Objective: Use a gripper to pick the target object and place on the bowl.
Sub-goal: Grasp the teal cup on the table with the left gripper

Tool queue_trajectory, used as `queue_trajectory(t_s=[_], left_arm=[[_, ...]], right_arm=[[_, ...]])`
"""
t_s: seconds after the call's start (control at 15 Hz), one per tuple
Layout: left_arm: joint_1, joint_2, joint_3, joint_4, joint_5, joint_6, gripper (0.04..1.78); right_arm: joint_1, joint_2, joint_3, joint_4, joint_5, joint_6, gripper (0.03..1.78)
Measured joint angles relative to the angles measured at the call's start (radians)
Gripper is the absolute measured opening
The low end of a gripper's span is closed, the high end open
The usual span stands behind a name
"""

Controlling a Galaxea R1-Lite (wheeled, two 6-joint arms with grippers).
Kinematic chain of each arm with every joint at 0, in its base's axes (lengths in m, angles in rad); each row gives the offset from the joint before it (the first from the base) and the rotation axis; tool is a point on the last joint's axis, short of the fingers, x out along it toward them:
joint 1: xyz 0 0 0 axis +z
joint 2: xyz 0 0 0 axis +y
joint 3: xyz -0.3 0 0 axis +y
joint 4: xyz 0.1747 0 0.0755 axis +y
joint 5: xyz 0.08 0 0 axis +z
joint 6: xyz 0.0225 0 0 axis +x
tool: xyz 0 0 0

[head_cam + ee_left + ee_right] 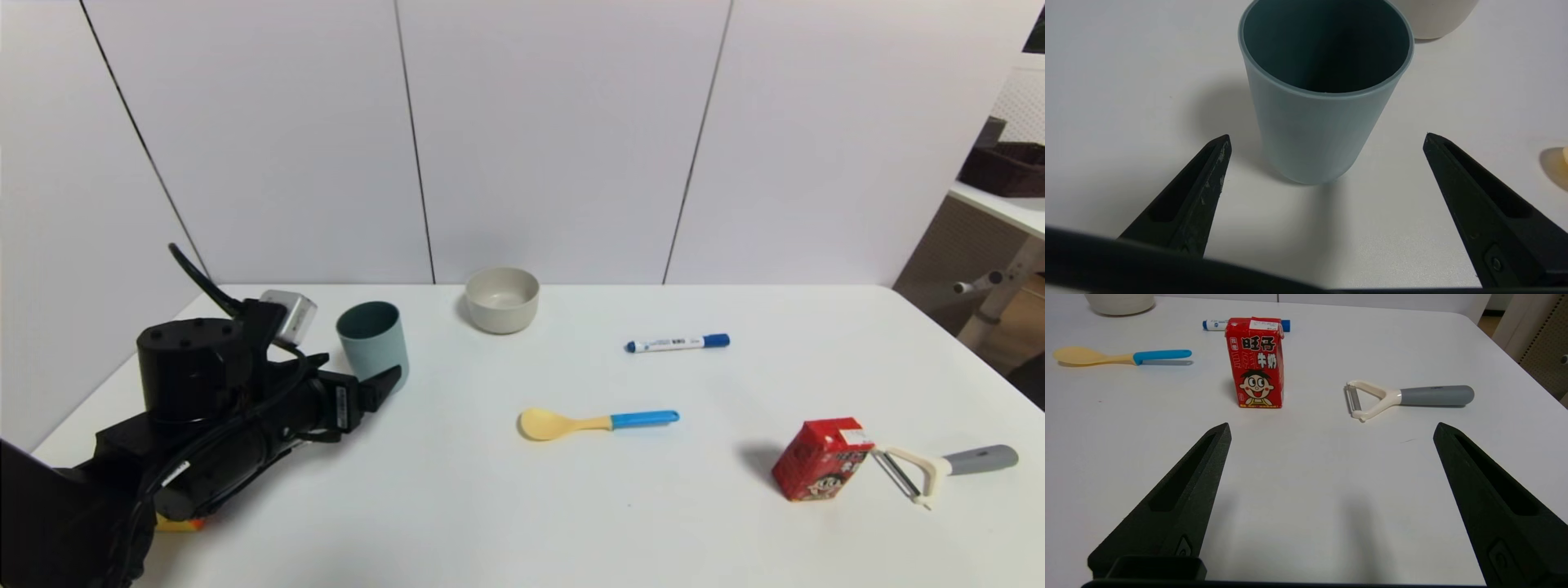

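Standing upright, the pale blue-grey cup (pixel 1323 122), teal inside, is facing the left gripper (pixel 1327 139) at its twelve o'clock, jaws spread wide.

On the white table (pixel 522 506) we see our left pincer (pixel 359 376), black with short pointed fingers, reaching in low from the near left, its tips just beside the tall pale blue-grey cylindrical cup (pixel 373 341), which stands upright. Farther back and to the right of the cup sits the small round beige-grey bowl (pixel 502 300). A blue-capped white marker (pixel 677 343) lies right of the bowl, a yellow spoon with a blue handle (pixel 596 422) nearer us, and a red drink carton (pixel 821 469) stands beside a grey-handled peeler (pixel 947 467) at the right.
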Motion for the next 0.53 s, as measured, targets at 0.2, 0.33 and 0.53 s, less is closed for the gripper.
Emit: queue_trajectory(t_s=[0.2, 0.33, 0.53], left_arm=[[-0.001, 0.041, 0.034, -0.103, 0.000, 0.000, 1.69], [-0.002, 0.071, 0.033, -0.137, 0.000, 0.000, 1.69], [-0.002, 0.115, 0.022, -0.172, 0.000, 0.000, 1.69]], right_arm=[[0.000, 0.000, 0.000, 0.000, 0.000, 0.000, 1.71], [0.000, 0.000, 0.000, 0.000, 0.000, 0.000, 1.71], [0.000, 0.000, 0.000, 0.000, 0.000, 0.000, 1.71]])
